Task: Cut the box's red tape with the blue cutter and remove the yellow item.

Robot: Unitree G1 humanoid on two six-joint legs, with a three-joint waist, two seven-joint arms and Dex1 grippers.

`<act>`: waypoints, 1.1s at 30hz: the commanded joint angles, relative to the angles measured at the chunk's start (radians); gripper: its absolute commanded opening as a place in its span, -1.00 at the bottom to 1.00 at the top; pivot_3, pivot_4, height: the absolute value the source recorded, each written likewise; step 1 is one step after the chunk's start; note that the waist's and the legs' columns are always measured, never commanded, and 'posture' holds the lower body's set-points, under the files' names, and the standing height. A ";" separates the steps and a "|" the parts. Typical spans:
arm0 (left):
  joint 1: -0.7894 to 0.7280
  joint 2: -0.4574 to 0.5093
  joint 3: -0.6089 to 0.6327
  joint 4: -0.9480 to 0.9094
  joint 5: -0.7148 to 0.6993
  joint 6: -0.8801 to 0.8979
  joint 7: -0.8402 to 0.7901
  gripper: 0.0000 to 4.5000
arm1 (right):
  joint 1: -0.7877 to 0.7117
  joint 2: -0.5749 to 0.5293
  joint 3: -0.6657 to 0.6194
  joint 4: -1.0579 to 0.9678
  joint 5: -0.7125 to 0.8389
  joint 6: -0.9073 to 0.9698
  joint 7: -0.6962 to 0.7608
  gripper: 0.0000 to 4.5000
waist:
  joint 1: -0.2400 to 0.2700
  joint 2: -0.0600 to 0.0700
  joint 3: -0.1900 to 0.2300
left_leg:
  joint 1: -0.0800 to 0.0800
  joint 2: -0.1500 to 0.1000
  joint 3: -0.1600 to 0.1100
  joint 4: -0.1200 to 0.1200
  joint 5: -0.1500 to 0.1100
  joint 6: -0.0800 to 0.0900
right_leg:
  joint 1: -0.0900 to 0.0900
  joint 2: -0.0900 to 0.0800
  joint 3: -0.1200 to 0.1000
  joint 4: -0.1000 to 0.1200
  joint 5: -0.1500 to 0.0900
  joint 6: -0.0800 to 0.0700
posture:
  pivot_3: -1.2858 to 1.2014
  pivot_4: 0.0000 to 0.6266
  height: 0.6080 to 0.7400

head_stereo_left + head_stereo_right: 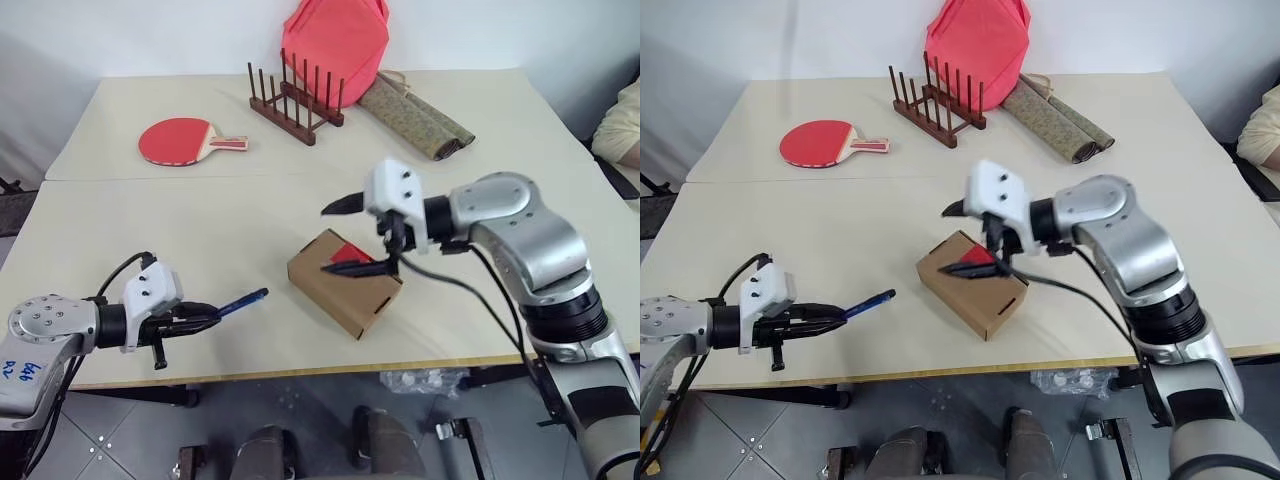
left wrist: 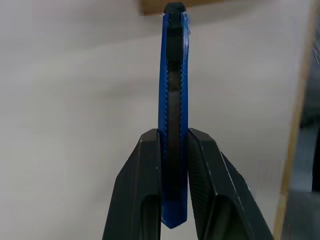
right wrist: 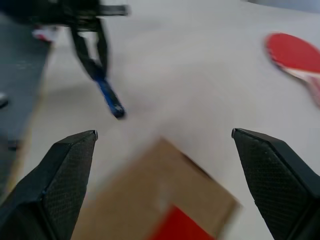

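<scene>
The left pincer (image 1: 205, 314) is clamped on the blue cutter (image 1: 243, 300), gripping it near the butt so that most of the slim body sticks out past the fingertips, aimed across the tabletop (image 1: 200, 230) toward the box (image 1: 340, 285). The box sits a little way beyond the cutter's tip, one corner turned toward the table's front edge, its flaps looking shut. The red tape (image 1: 349, 253) is on the lid's far side from the left pincer, right under the right pincer (image 1: 360, 235), which hangs over that end of the box with its jaws spread wide and nothing between them.

To my eye the step in hand is passing the cutter to the right pincer. I'd judge the cut then goes best if the left pincer settles on the box first to pin it, since a light carton will likely skid under a sideways push. The cutter should come in over the lid, tip tilted down onto the tape where it crosses the flap edge, and draw along the seam. With such a long overhang the cutter may pivot in the grip, so light pressure seems wise. The yellow item is presumably inside the box.
</scene>
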 commanded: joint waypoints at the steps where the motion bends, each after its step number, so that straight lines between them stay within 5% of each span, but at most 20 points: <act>1: -0.008 0.022 -0.050 -0.004 0.033 -0.107 -0.064 -0.81 | 0.018 0.041 0.083 -0.121 0.007 0.042 -0.035 1.00 | -0.001 0.000 0.000 | 0.000 0.000 0.000 0.000 0.000 0.000 | 0.000 0.000 -0.001 0.000 0.000 0.000 | 0.03 -0.52 1.00; 5: -0.023 0.027 -0.103 0.046 0.121 -0.235 -0.067 -0.81 | 0.016 0.073 0.171 -0.160 -0.013 0.074 -0.062 1.00 | -0.003 0.000 0.000 | 0.001 -0.002 0.005 0.000 -0.002 0.001 | -0.002 0.000 -0.005 0.000 0.000 0.000 | 0.03 -0.52 1.00; 8: -0.017 0.026 -0.130 0.058 0.156 -0.305 -0.074 -0.82 | 0.000 0.111 0.244 -0.143 -0.087 0.085 -0.143 0.73 | -0.003 0.000 0.000 | 0.001 -0.003 0.007 0.000 -0.002 0.001 | -0.002 0.000 -0.006 0.000 0.000 0.000 | 0.03 -0.52 1.00; 19: 0.017 0.018 -0.146 0.028 0.184 -0.364 -0.069 -0.82 | -0.025 0.179 0.455 -0.014 -0.264 -0.070 -0.128 -0.98 | -0.004 0.000 0.000 | 0.003 -0.002 0.009 0.000 -0.003 0.001 | -0.002 0.000 -0.006 0.001 0.000 0.000 | 0.03 -0.52 1.00; 33: 0.055 0.020 -0.138 -0.010 0.176 -0.339 -0.058 -0.82 | -0.009 0.198 0.515 0.078 -0.344 -0.158 -0.033 -0.99 | -0.004 0.000 0.000 | 0.004 -0.002 0.009 0.000 -0.003 0.000 | -0.001 0.001 -0.006 0.001 0.000 -0.001 | 0.03 -0.52 1.00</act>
